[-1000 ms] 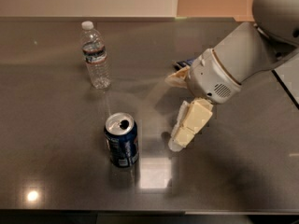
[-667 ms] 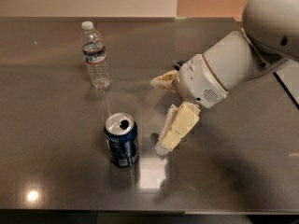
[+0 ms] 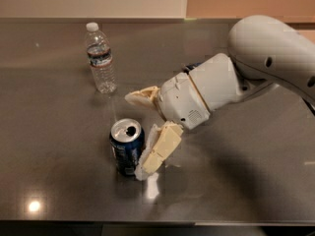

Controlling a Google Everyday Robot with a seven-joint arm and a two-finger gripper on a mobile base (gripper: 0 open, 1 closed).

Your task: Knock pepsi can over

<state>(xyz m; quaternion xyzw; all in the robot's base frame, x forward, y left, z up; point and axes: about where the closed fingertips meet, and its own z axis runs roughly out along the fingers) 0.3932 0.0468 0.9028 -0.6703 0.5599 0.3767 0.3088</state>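
Note:
The pepsi can (image 3: 125, 150) is dark blue with an opened silver top. It stands upright on the grey table (image 3: 59, 132), left of centre towards the front. My gripper (image 3: 136, 134) reaches in from the right on the white arm (image 3: 256, 63) and is open. Its near finger (image 3: 160, 154) lies against the can's right side. Its far finger (image 3: 140, 96) points left, behind and above the can. The can sits just left of the gap between them.
A clear plastic water bottle (image 3: 100, 58) with a white cap stands upright at the back left, behind the can. The table's front edge (image 3: 147, 222) runs close below the can. A wall rises behind the table.
The arm has swung left towards the can. The near finger, which was well to the can's right, now rests against its right side. The can and bottle have not moved.

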